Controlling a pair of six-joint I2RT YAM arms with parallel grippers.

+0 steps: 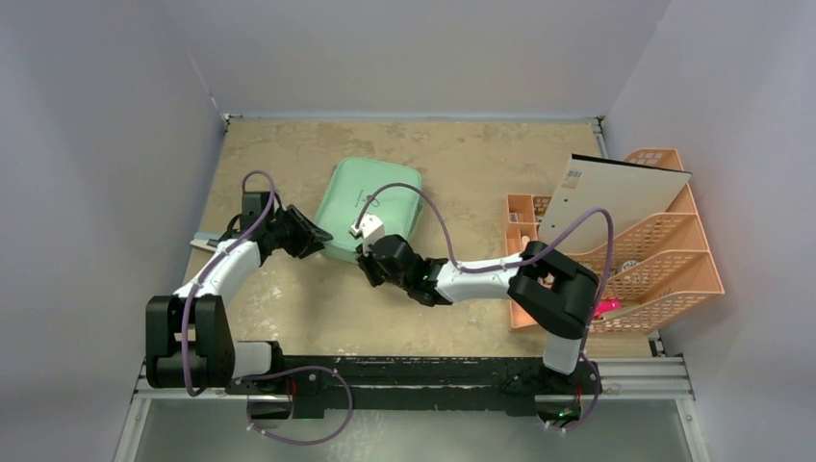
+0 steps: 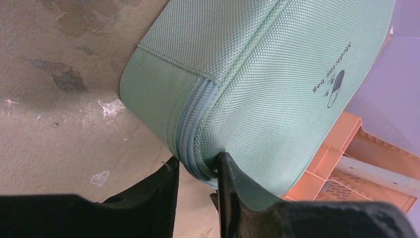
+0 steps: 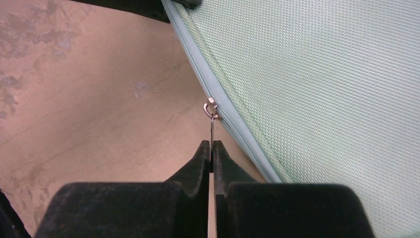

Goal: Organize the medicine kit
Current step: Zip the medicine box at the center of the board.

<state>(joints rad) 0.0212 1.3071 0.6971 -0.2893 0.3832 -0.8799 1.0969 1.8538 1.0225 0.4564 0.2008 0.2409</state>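
Note:
The medicine kit (image 1: 380,197), a mint-green fabric case with a pill logo, lies zipped shut in the middle of the table. At the kit's near-left corner (image 2: 257,74), my left gripper (image 2: 196,161) pinches the zipper seam; one finger dents the fabric and the other touches the underside. The right gripper (image 3: 211,145) sits at the kit's near edge (image 3: 322,99), shut on the thin metal zipper pull (image 3: 212,124). In the top view the left gripper (image 1: 318,236) and right gripper (image 1: 370,269) flank that near edge.
A peach lattice rack (image 1: 674,260) stands at the right with a white board (image 1: 616,192) leaning in it. A small red item (image 1: 608,308) lies by the rack's front. A flat pale object (image 1: 202,241) lies under my left arm near the left wall.

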